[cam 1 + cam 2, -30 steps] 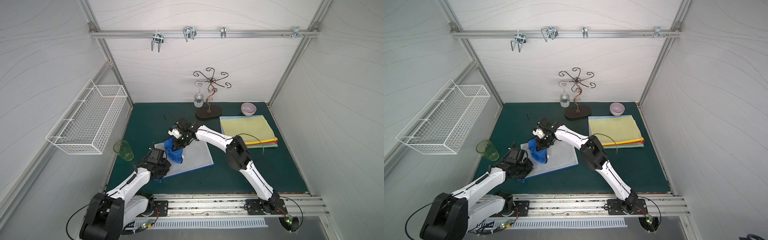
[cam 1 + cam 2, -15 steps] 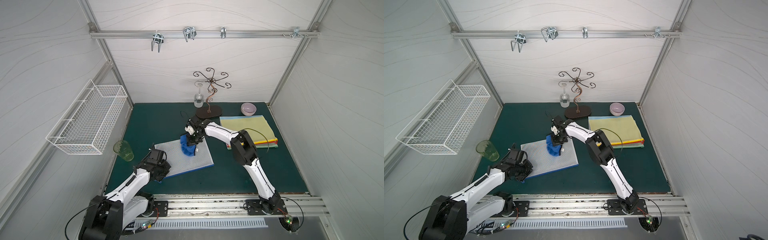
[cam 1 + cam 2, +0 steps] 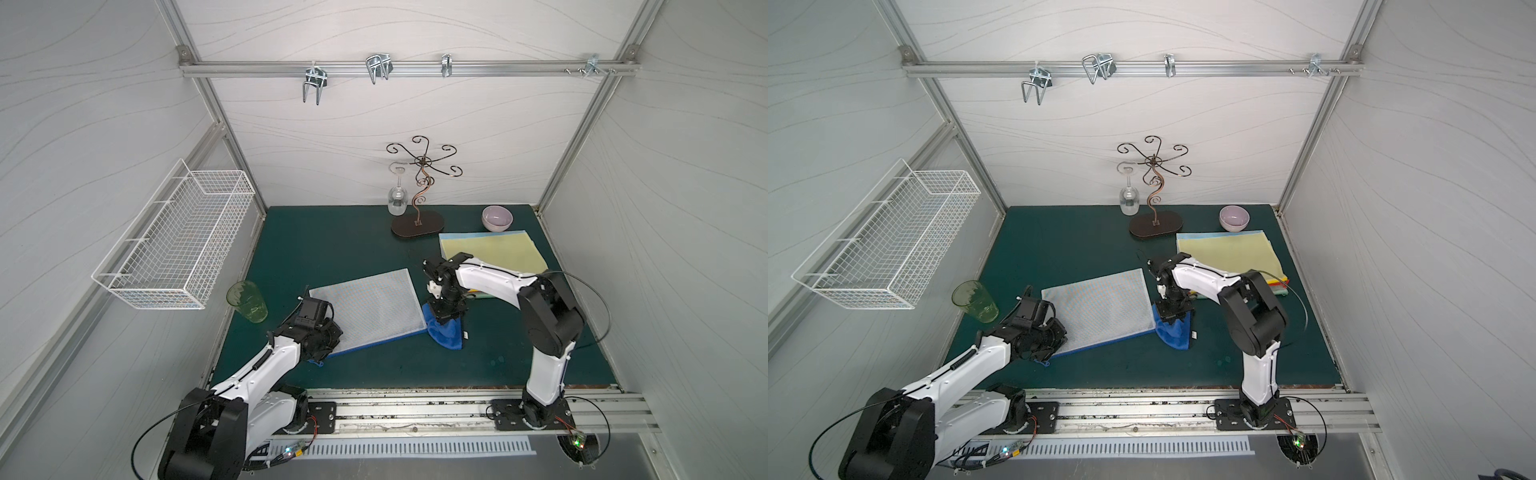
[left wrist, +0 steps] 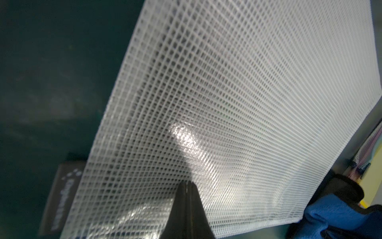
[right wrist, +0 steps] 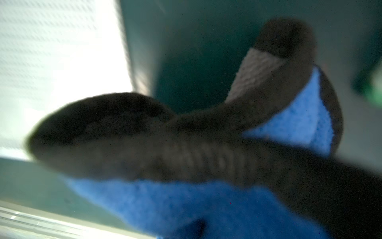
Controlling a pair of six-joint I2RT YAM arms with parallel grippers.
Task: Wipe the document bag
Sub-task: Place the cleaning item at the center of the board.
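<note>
Document bag [image 3: 368, 309] flat, long axis left-right (cloth [image 3: 448, 335] at right end).

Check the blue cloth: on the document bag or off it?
Off it. The blue cloth lies bunched on the green mat beside the document bag, at its corner, with the right gripper shut on it.

White mesh document bag [image 3: 370, 305] lying flat, blue cloth [image 3: 448, 333] at its corner

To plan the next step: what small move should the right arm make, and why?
Probably carry the blue cloth a little further right, away from the document bag, and let go of it, as the wipe is done: the right gripper, shut on it, sits just off the bag's edge, while the left gripper presses a corner.
</note>
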